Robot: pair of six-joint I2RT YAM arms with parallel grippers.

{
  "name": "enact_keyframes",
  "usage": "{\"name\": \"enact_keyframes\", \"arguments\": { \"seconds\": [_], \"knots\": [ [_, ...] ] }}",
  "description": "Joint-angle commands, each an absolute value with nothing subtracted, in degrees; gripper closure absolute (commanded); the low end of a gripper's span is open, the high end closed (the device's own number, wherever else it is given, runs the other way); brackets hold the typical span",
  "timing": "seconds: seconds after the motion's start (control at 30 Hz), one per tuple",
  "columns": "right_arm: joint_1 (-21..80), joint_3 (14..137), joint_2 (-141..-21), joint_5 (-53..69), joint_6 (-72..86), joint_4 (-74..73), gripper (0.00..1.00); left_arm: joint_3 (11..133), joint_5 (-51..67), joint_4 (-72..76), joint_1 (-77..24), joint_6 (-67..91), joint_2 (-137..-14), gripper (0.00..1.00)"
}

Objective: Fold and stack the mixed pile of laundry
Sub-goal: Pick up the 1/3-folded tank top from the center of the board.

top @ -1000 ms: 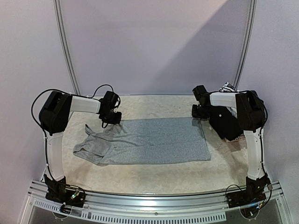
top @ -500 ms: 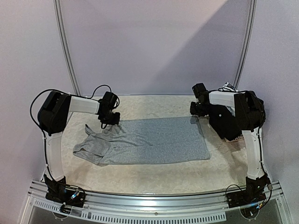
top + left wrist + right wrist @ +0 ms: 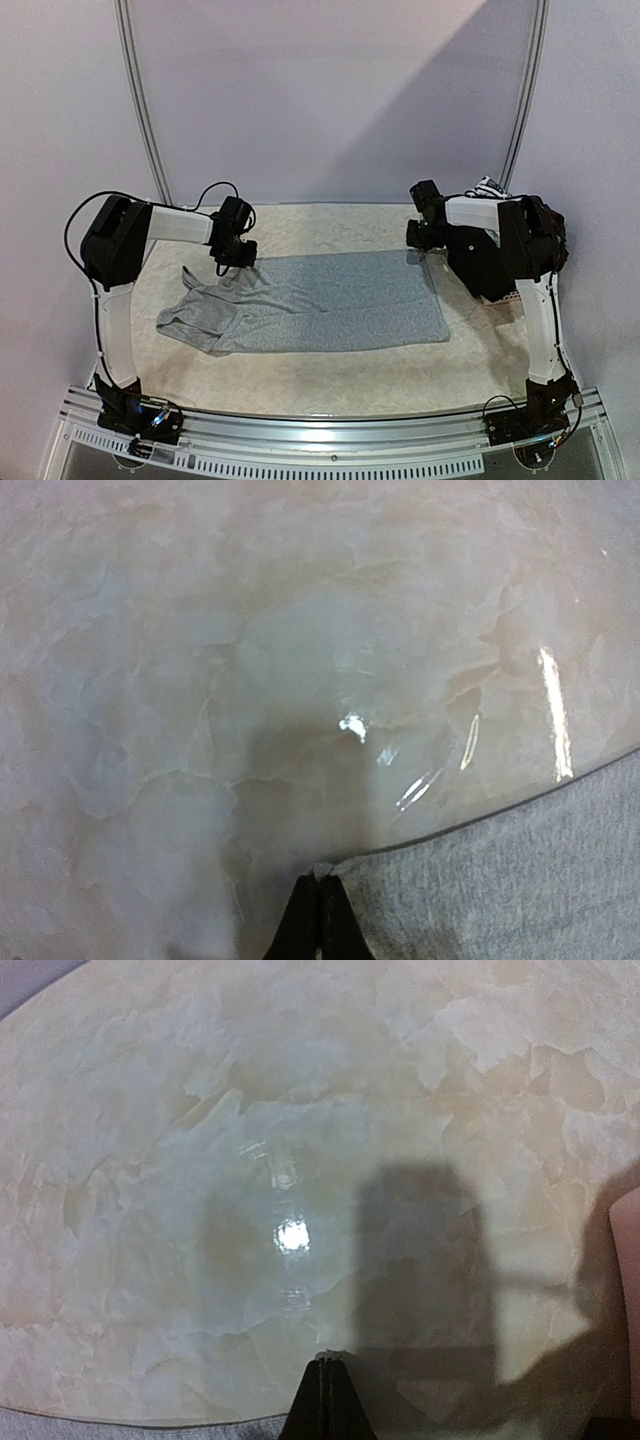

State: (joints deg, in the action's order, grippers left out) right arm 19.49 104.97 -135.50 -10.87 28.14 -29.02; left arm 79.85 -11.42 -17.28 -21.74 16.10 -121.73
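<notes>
Light grey trousers (image 3: 330,300) lie spread flat across the table, their left end rumpled. My left gripper (image 3: 238,258) is down at the far left corner of the flat part. In the left wrist view its jaws (image 3: 322,875) are shut, pinching the trousers' (image 3: 520,880) corner. At the far right corner my right gripper (image 3: 422,245) is lowered, and its jaws (image 3: 327,1360) are shut with a small tuft of grey cloth at the tips. The trousers' edge (image 3: 120,1432) runs along the bottom left. Black trousers (image 3: 485,265) and a striped piece (image 3: 490,185) lie heaped at the right.
A pink basket (image 3: 505,297) sits under the black heap at the right edge, and its rim (image 3: 628,1290) shows in the right wrist view. Curved rails and a wall close off the back. Bare marbled tabletop (image 3: 330,380) lies in front of the trousers.
My right gripper has closed its jaws at the trousers' far right corner and shifted slightly left. The left gripper and the trousers have stayed as they were.
</notes>
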Motion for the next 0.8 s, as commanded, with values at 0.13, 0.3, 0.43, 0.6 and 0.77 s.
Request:
{"name": "enact_keyframes", "arguments": {
  "seconds": [0.13,0.3,0.43,0.6,0.77],
  "knots": [
    [20.3,101.6,-134.6,-11.1,29.0,-29.2,1.0,82.5,-10.7,-20.2,-20.7,16.1,-122.4,1.0],
    [20.3,101.7,-132.7,-11.3,28.7,-29.1,1.0,85.2,-9.4,-21.2,-20.7,15.6,-122.2,1.0],
    [20.3,101.3,-130.4,-11.4,28.2,-28.7,1.0,86.8,-8.3,-21.7,-20.7,15.3,-121.1,1.0],
    [20.3,97.4,-126.5,-10.7,27.4,-26.1,1.0,87.0,-6.8,-22.1,-20.8,15.4,-119.8,1.0],
    [20.3,94.0,-122.5,-10.9,27.1,-24.6,1.0,85.2,-6.4,-22.0,-20.8,15.6,-117.6,1.0]
  ]
}}
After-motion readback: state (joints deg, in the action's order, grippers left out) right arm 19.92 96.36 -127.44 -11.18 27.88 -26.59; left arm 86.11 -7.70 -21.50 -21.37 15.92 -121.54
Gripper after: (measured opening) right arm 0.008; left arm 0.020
